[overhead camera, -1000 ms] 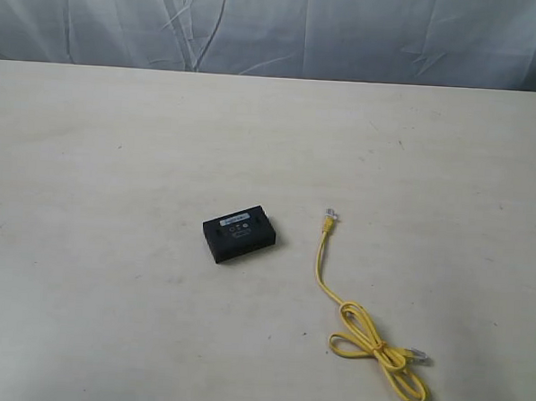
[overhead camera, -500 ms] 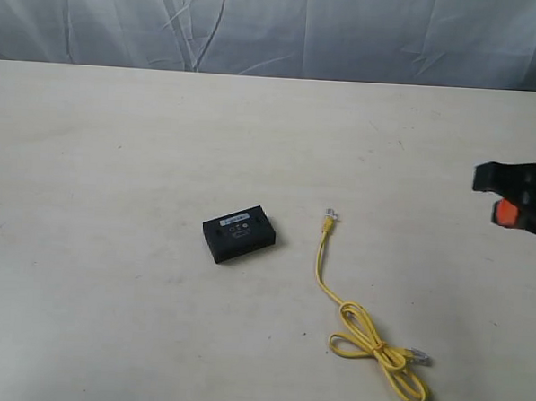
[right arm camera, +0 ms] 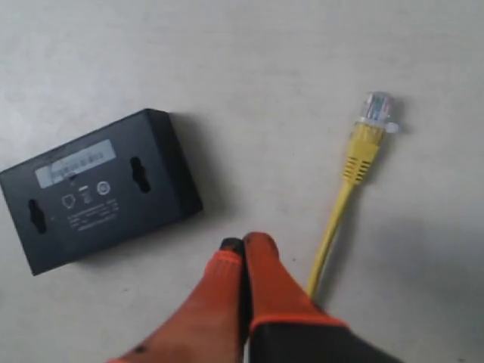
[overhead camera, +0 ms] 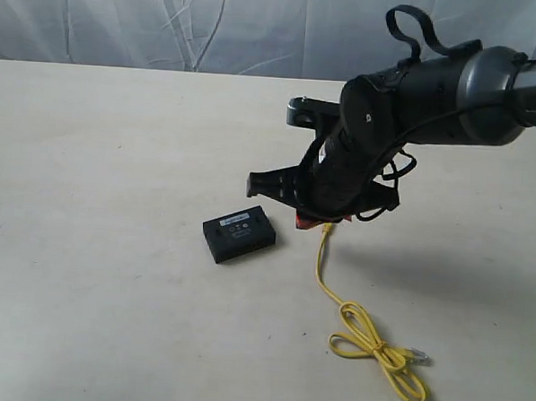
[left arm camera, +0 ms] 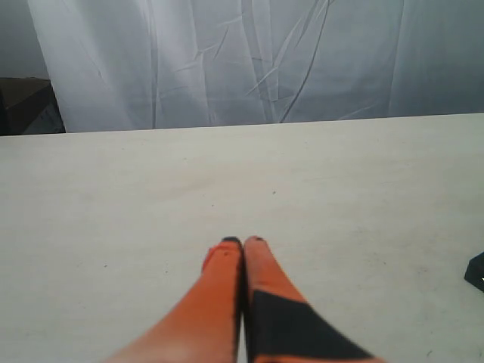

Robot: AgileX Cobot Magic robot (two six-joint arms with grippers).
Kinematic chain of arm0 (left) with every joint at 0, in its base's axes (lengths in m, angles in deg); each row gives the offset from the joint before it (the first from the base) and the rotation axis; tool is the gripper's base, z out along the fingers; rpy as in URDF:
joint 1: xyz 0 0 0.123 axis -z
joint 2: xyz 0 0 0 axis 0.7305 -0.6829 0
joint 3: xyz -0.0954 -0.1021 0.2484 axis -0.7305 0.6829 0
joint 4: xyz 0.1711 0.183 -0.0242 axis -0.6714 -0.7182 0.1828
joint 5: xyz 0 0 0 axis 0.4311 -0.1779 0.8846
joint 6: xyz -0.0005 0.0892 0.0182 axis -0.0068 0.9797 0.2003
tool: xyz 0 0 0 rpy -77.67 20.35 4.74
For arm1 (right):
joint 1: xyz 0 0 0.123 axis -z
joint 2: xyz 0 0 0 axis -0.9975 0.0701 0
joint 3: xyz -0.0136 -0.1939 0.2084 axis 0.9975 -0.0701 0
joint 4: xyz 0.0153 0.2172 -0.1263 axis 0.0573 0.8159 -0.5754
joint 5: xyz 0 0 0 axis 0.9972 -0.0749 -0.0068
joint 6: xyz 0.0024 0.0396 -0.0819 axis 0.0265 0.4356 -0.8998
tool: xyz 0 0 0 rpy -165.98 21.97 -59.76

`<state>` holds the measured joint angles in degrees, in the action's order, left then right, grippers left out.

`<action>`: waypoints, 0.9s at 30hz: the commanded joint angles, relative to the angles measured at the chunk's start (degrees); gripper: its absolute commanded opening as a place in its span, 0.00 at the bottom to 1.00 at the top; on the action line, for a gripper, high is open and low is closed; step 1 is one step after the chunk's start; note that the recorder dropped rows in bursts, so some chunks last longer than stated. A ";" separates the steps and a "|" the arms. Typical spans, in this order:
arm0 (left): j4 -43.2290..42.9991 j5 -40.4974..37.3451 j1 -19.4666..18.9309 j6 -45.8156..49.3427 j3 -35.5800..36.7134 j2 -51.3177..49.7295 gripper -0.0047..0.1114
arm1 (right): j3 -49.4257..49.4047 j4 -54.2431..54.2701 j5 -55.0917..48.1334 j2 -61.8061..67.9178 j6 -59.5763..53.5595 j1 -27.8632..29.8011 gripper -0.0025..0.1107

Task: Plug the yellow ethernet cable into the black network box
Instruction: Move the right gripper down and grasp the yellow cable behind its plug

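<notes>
Hovering right arm (overhead camera: 417, 100), jaws together, beside cable (right arm camera: 337, 218)

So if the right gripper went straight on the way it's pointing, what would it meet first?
Most likely bare table. The right gripper, shut, aims into the gap between the black network box and the plug end of the yellow ethernet cable, touching neither. Depth is hard to judge from the wrist view.

- The right gripper (right arm camera: 243, 242), fingers pressed together, is hanging over the bare strip between the black network box (right arm camera: 98, 189) and the yellow ethernet cable (right arm camera: 355, 155).
- The table (overhead camera: 99, 156) is lying open left of the box.
- The cable's loops are crowding the near right corner.
</notes>
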<state>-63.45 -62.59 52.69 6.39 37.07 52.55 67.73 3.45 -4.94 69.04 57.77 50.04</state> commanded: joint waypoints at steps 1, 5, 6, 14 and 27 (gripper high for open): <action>0.56 0.81 0.38 -0.06 0.25 0.30 0.04 | 0.39 -5.78 -1.55 0.34 10.63 -0.09 0.02; 0.56 0.81 0.38 -0.06 0.25 0.30 0.04 | 0.39 -13.82 -3.89 0.75 24.06 -0.19 0.02; 0.56 0.81 0.38 -0.06 0.25 0.30 0.04 | 0.39 -13.82 -3.64 1.09 24.35 -0.19 0.02; 0.56 0.81 0.38 -0.06 0.25 0.30 0.04 | 0.39 -14.64 -2.33 3.24 29.57 -0.19 0.23; 0.56 0.81 0.38 -0.06 0.25 0.30 0.04 | 0.39 -16.09 -1.22 6.97 31.74 -0.19 0.33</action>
<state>-63.45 -62.15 52.69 6.39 37.07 52.55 67.81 -12.45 -5.98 75.24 89.30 49.81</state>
